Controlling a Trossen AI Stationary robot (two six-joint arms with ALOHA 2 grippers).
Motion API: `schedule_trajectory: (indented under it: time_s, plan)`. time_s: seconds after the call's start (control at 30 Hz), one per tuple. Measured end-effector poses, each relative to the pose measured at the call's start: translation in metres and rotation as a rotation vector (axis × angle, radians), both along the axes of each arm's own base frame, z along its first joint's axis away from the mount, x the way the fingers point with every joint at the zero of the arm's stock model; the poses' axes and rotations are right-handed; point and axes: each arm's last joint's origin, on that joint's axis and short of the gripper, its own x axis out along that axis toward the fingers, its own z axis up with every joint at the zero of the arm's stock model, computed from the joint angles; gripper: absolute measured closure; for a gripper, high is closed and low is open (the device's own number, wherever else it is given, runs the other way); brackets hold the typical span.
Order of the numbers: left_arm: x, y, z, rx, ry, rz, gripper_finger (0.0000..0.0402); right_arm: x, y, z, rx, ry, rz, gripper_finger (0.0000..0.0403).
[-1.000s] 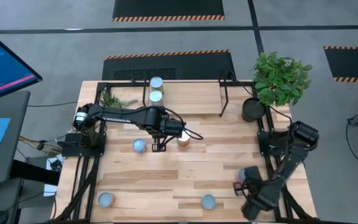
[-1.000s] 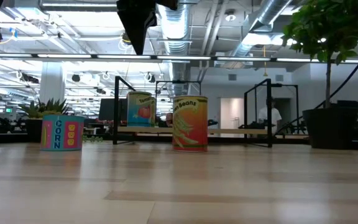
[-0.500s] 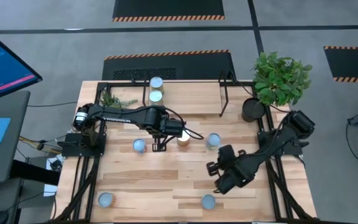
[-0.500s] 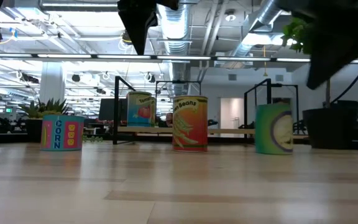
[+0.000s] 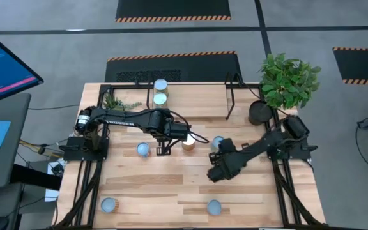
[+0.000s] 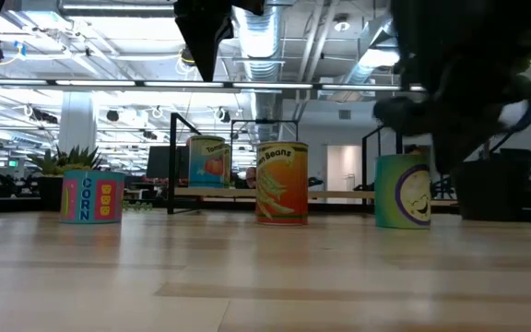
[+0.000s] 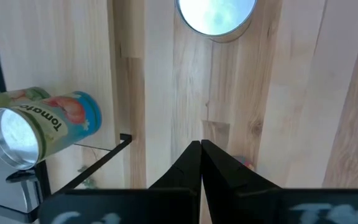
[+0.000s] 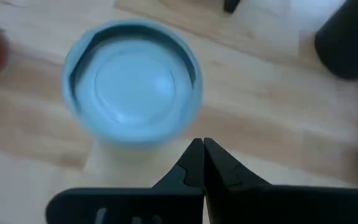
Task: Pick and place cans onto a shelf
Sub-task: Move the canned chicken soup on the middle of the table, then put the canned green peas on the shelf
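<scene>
On the near left of the surface [image 5: 171,185] stands a pale-topped can [image 5: 109,205], well apart from both arms. Farther in, the corn can [image 6: 92,195] sits just left of the left claw [image 5: 161,151], whose fingers are clenched together with nothing between them; it hangs above bare wood between that can and the green-beans can [image 6: 282,182]. At the back, the shelf [image 5: 190,92] already carries two cans at its left end, one of them the tomato can [image 7: 39,124], which leaves most of the board free.

Right of centre, the right claw [image 5: 214,172] is also pinched shut and empty, up against the pale-blue-topped can [image 8: 132,78], which stands upright on the surface in front of the shelf. One more can [image 5: 214,206] waits near the front edge.

The right arm is pushing that blue-topped can toward the shelf with its shut claw. To pick it up well, the claw should spread wider than the lid before descending, centre itself over the rim, come straight down so one finger passes each side, and close low enough on the wall to keep the tin upright. The shelf's black leg [image 5: 230,99] and the plant pot [image 5: 259,113] are near, so the lift should clear the board's edge.
</scene>
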Motion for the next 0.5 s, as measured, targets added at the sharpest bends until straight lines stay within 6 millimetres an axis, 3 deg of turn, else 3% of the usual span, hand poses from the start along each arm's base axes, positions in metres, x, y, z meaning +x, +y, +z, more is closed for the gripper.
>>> schedule_trajectory:
  time_s: [0.17,0.27,0.5]
  plan:
    - [-0.001,0.000,0.000,0.007,0.014,-0.012,0.0401,0.024,-0.011,-0.008,0.055,-0.048,0.117,0.0390]
    - [-0.001,0.000,0.000,0.011,0.021,-0.024,0.0401,0.036,-0.012,-0.002,0.064,-0.124,0.217,0.0390]
    - [-0.005,0.002,0.000,0.082,0.053,-0.029,0.0401,0.037,0.000,0.021,0.075,-0.085,0.346,0.0390]
